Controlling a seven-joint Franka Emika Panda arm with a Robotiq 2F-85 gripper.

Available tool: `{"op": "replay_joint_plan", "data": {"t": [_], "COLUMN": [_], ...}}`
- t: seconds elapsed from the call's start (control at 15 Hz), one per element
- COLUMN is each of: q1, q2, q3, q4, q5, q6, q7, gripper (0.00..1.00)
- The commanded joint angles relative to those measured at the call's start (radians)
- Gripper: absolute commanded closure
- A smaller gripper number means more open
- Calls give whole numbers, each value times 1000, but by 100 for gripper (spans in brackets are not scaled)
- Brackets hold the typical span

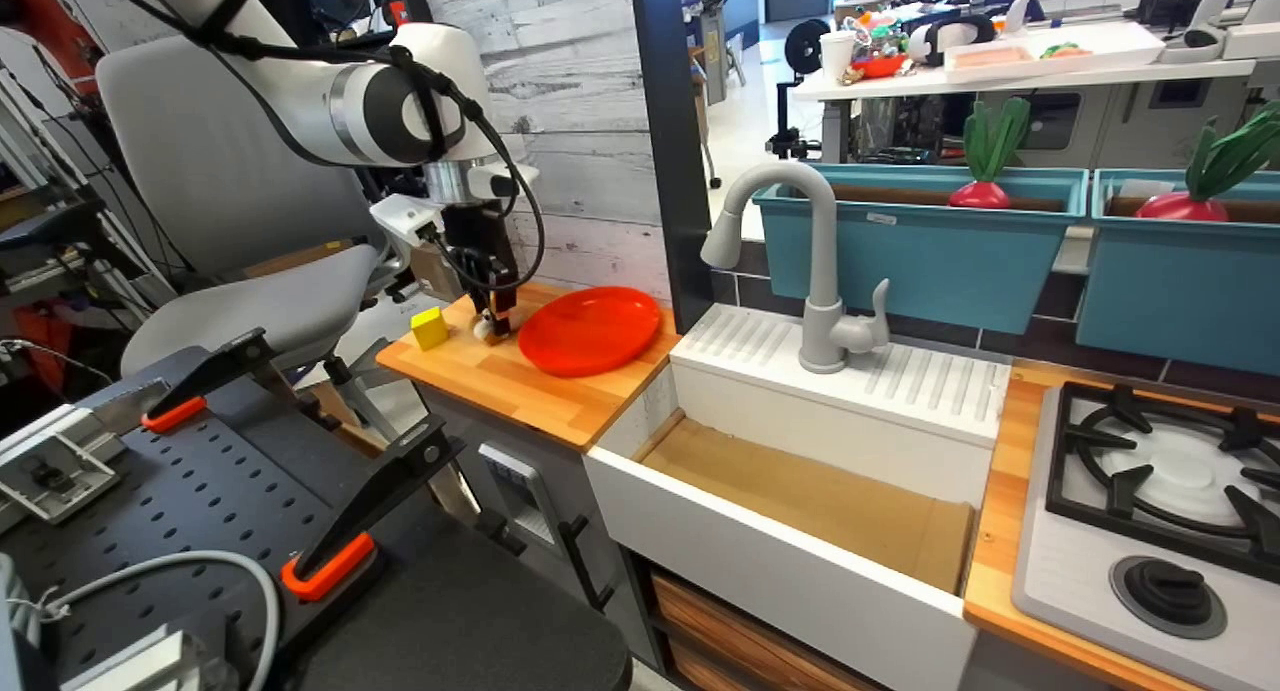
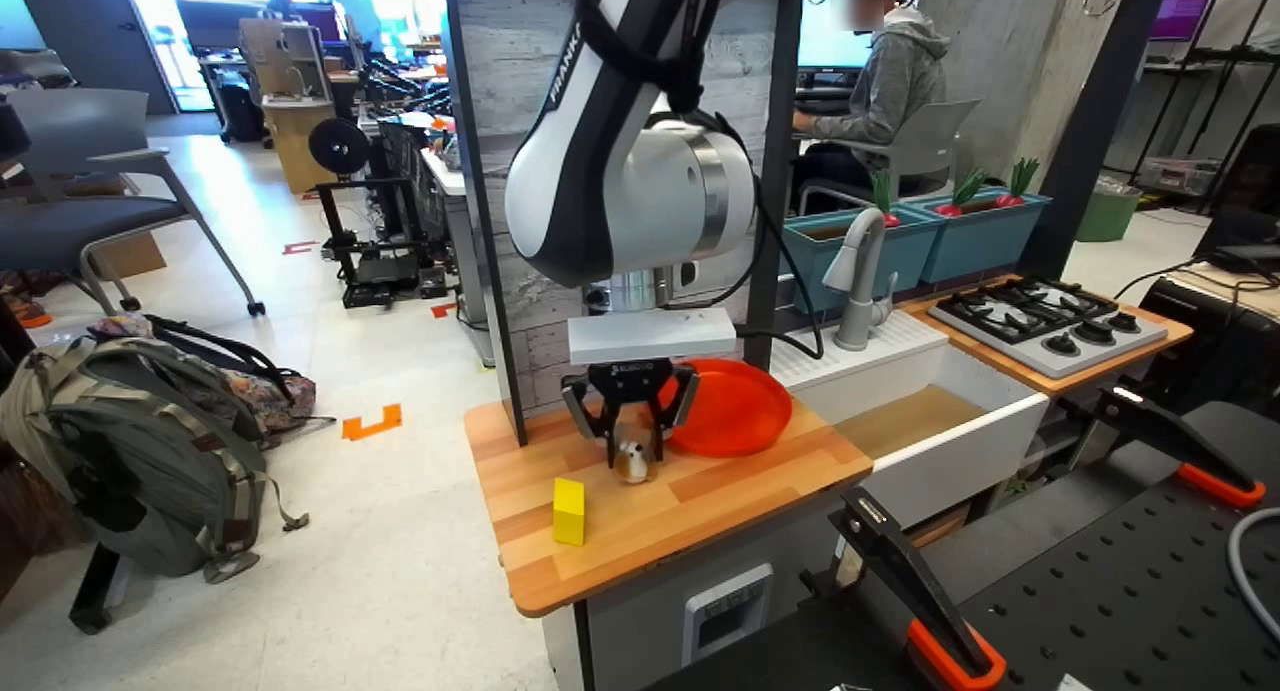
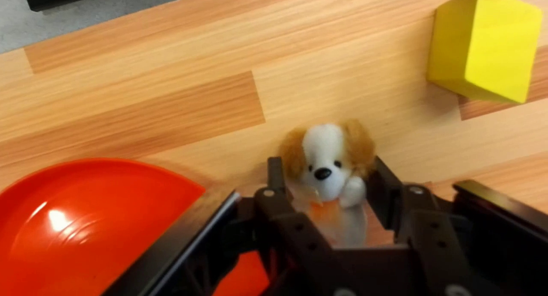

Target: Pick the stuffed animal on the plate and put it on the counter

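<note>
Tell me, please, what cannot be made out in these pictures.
Stuffed dog: lower body blurred and partly behind the gripper in the wrist view.
Whether it is gripped: too small in both exterior views, unclear in the wrist view.
Robot arm: base cut off by the top edge in both exterior views.

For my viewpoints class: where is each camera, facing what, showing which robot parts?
An exterior view: above, outside, facing the sink; arm and gripper upper left.
An exterior view: above, outside, facing the counter; arm and gripper central.
Wrist view: arm-mounted, facing down at the stuffed animal; fingers show.
Both exterior views share the plate.
</note>
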Motion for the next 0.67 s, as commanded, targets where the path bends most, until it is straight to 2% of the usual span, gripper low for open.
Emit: {"op": "replay_joint_plan", "data": {"t": [0.0, 0.13, 0.2, 0.4, 0.47, 0.6], "q1": [-1, 21, 31, 49, 39, 46], "q2": [-62, -121, -166, -322, -183, -225], "q3": [27, 28, 31, 46, 44, 47], "q4": [-58, -120, -167, -319, -165, -196], "q5": [-8, -14, -17, -29, -12, -13], "q6": [-2, 12, 19, 27, 0, -5], "q7": [-30, -17, -18, -42, -20, -15], "gripper": [18, 3, 0, 0, 0, 0]}}
